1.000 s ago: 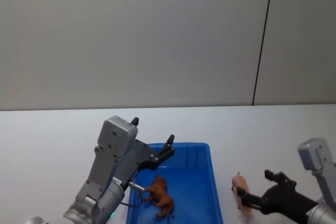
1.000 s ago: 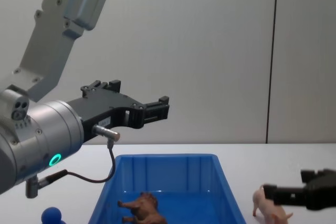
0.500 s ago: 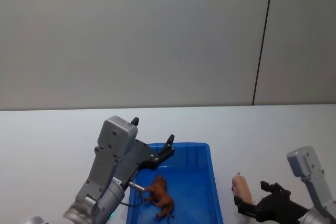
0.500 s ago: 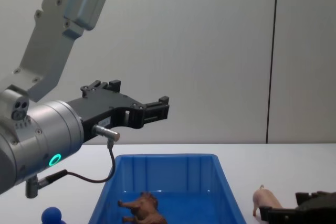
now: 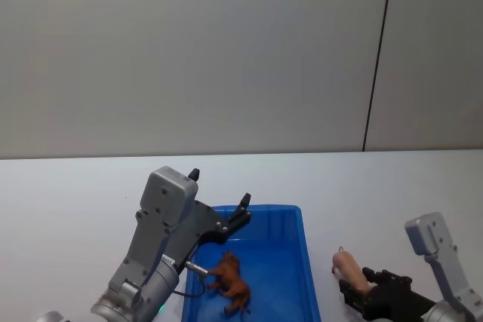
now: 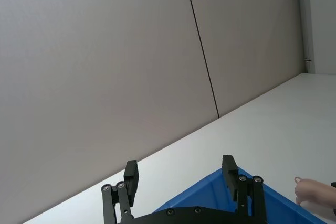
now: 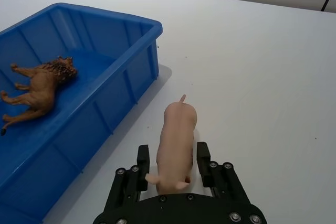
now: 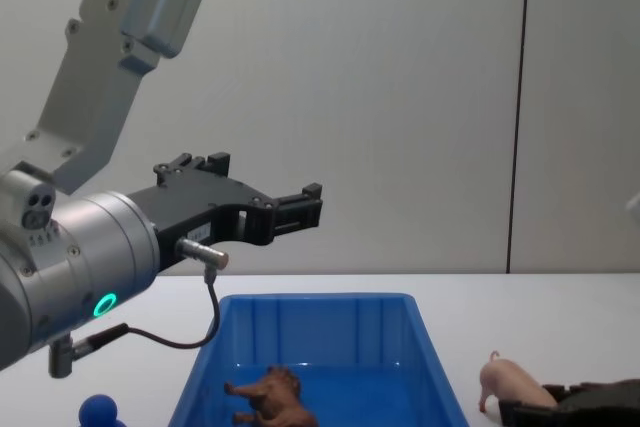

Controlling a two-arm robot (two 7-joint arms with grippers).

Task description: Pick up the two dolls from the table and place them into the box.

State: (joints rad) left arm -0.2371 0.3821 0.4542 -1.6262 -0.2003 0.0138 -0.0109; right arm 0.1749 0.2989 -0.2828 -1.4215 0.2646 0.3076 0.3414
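Broadly, the white tabletop (image 5: 75, 194) runs back to a plain grey wall (image 5: 189, 50) and carries everything else. On it, at the near middle of the head view, sits the blue box (image 5: 272, 208), its long side running away from the robot and its sloped walls rising to a flat rim.

Next in size is the left arm, which reaches in from the near left with its grey wrist housing raised. The left gripper (image 5: 219, 188) hangs well above the box, over the far left part of it, and the chest view shows it level and high over the rim. Its jaws are spread wide and hold nothing.

Lower and nearer, the right gripper (image 7: 172, 149) is down at the tabletop to the right of the box, apart from the box wall. Its jaws are apart, one on each flank of the pig (image 7: 178, 121); they seem not to be pressing it yet, with a thin gap on one side.

Inside the box, the brown lion (image 5: 230, 283) lies on the floor towards the near left, mane end pointing to the far side.

Smallest, the pale pink pig stands upright on the tabletop just beside the box's right wall, its curled tail pointing away from the robot.
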